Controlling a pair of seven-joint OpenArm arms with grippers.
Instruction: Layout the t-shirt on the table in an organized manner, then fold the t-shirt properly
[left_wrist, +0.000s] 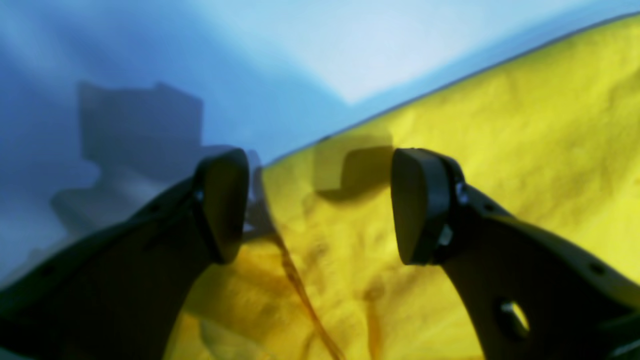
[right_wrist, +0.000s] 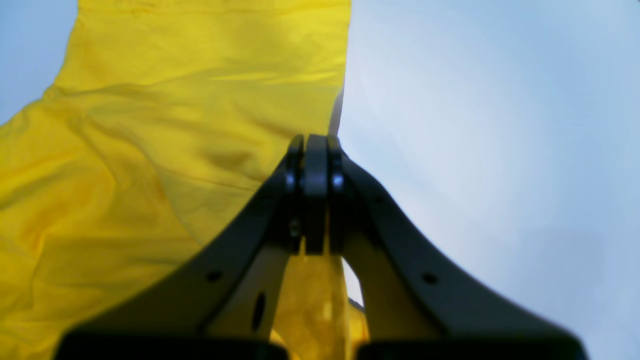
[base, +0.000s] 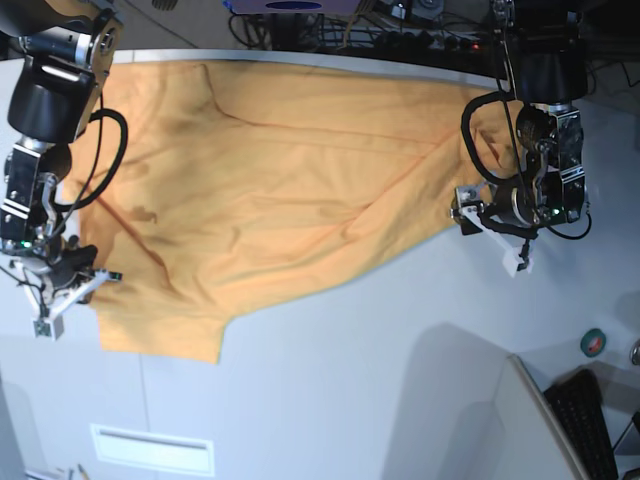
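Cloth lies spread but wrinkled on the desk (base: 400, 380): our right end effector (right_wrist: 316, 150) pinches the t-shirt (base: 280, 190) edge, left end effector (left_wrist: 320, 205) gapes empty above its hem. We should pull corners outward evenly, flattening before folding.

t-shirt (base: 280, 190) spread on table (base: 380, 380) | left end effector (left_wrist: 320, 205) over its edge | right end effector (right_wrist: 316, 200) at opposite edge

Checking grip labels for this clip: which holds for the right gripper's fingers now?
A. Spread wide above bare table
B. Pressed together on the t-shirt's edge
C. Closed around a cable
B: in the right wrist view the right gripper has its fingers pressed together, with the t-shirt edge running between them.
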